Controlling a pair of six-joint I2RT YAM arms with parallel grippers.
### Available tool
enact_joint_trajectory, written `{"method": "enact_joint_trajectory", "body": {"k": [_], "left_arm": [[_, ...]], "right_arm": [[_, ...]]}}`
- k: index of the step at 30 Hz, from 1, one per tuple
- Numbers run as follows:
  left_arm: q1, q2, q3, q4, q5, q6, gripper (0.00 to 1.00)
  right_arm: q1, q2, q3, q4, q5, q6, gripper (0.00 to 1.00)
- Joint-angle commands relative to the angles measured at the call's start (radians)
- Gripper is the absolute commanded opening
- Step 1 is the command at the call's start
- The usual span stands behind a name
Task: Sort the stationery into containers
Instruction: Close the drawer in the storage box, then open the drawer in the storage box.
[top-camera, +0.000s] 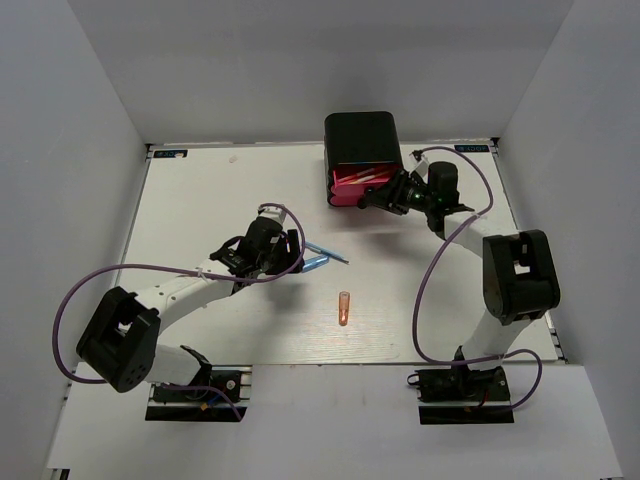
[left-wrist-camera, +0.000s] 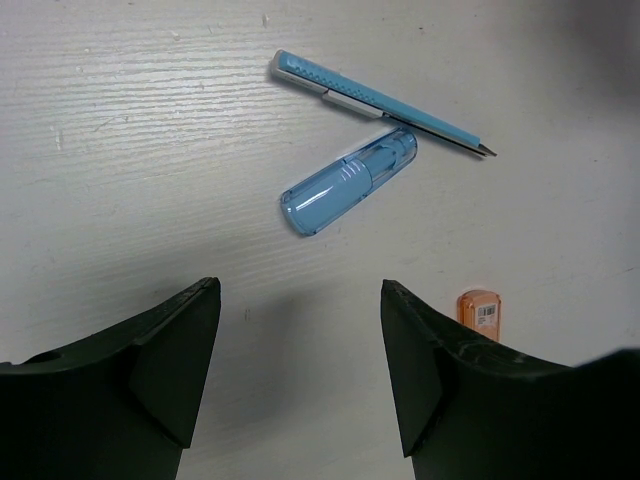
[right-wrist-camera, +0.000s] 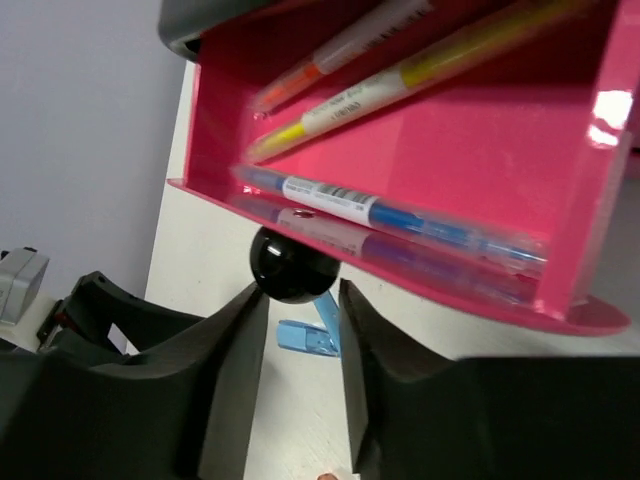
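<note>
- Stationery is shown split between a white tabletop (top-camera: 200, 200) and a pink drawer (right-wrist-camera: 480, 150), which is pulled out of a black box (top-camera: 360, 135) at the tabletop's far edge.
- The right end effector (right-wrist-camera: 300, 305) is pressed in on the drawer's black knob (right-wrist-camera: 290, 265), with one finger on each side of it.
- Three items are seen lying in the drawer: an orange-tipped pen (right-wrist-camera: 330, 60), a yellow pen (right-wrist-camera: 440, 65) and a blue pen with a white label (right-wrist-camera: 400, 215) along the front wall.
- The left end effector (left-wrist-camera: 298, 290) is held spread over the tabletop.
- A thin blue pen (left-wrist-camera: 380, 103) and a stubby clear-blue marker (left-wrist-camera: 345, 185) are seen just beyond it, side by side and nearly touching.
- An orange marker (top-camera: 345, 307) is seen lying alone nearer the arm bases, apart from the blue pair.
</note>
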Motion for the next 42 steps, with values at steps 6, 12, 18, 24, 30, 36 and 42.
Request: {"method": "enact_joint_trajectory", "body": {"k": [6,12,18,24,30,36,42], "left_arm": [[0.002,-0.024,0.031,0.009,-0.01,0.004,0.75],[0.002,-0.024,0.031,0.009,-0.01,0.004,0.75],[0.002,-0.024,0.031,0.009,-0.01,0.004,0.75],[0.002,-0.033,0.031,-0.002,-0.01,0.004,0.75],[0.002,-0.042,0.022,-0.002,-0.01,0.004,0.75],[0.002,-0.042,0.022,-0.002,-0.01,0.004,0.75],[0.002,-0.033,0.022,-0.002,-0.01,0.004,0.75]], "right_arm": [[0.002,0.018,0.091,0.149,0.014,0.029,0.34],[0.002,0.049,0.141,0.154,0.028,0.03,0.34],[0.001,0.098,0.189,0.151,0.054,0.015,0.38],[-0.001,0.13,0.229,0.16,0.066,0.009,0.39],[-0.001,0.1,0.151,0.154,-0.007,0.012,0.39],[-0.001,0.05,0.046,0.165,-0.007,0.009,0.39],[0.002,0.07,0.054,0.162,0.019,-0.013,0.48]]}}
